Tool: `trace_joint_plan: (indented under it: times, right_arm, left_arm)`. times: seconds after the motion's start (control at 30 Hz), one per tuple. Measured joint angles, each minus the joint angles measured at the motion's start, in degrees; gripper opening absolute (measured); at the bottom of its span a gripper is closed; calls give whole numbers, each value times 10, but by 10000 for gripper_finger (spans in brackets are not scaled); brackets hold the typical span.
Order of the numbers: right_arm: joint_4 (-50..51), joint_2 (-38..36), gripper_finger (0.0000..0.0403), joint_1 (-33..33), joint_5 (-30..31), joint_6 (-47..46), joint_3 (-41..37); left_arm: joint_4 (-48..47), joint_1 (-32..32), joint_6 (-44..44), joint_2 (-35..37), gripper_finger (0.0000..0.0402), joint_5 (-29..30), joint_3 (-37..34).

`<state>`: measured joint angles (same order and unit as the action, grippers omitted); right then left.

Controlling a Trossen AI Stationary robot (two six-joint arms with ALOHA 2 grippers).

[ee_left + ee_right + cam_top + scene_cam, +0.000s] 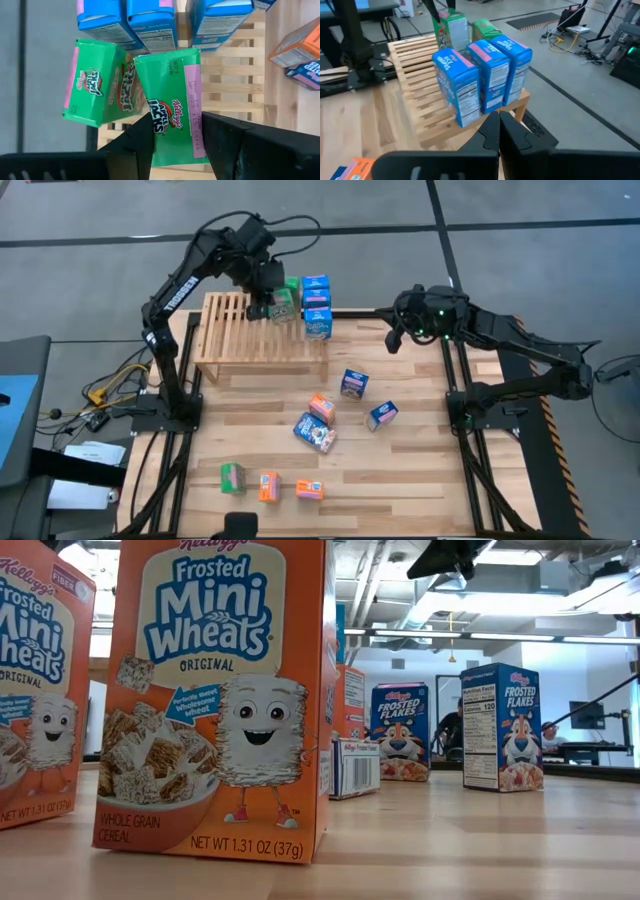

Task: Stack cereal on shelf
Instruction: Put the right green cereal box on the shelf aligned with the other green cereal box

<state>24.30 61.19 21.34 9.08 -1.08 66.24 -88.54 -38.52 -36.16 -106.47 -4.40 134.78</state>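
Note:
The shelf (250,332), a low slatted wood rack, stands at the table's far left. Three blue cereal boxes (317,305) stand in a row on its right end, and a green one (291,284) stands to their left. My left gripper (270,308) hangs over the slats beside them, shut on another green cereal box (170,105). That box also shows past the blue ones in the right wrist view (454,27). My right gripper (392,338) hovers shut off the shelf's right end, holding nothing (499,131). My left gripper pinches the green box between its two fingers (142,142), which sit on its two opposite sides at the end nearest the wrist (172,131). The fingers come from above, slanting down. The box stands roughly upright below them over the slats; the blue boxes hide its lower end.
Several loose cereal boxes lie on the plank table: blue ones (353,383) (382,415) (314,432), an orange one (321,408), and at the near left a green one (232,477) and two orange ones (268,485) (309,489). The shelf's left half (225,330) is bare slats.

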Motion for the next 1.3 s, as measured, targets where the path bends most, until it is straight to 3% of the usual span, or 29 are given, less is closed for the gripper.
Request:
trace_joint_plan:
  times: [0.27, 0.5, 1.3]
  right_arm:
    - [0, 0, 17, 21, 0, -15, 0]
    - [0, 0, 17, 37, 0, -15, 0]
    - [0, 0, 17, 55, 0, -13, 0]
  left_arm:
    - [8, -22, -55, -27, 131, -30, -1]
    - [10, -21, -97, -31, 131, -14, 0]
    - [15, -19, -103, -34, 131, -30, -1]
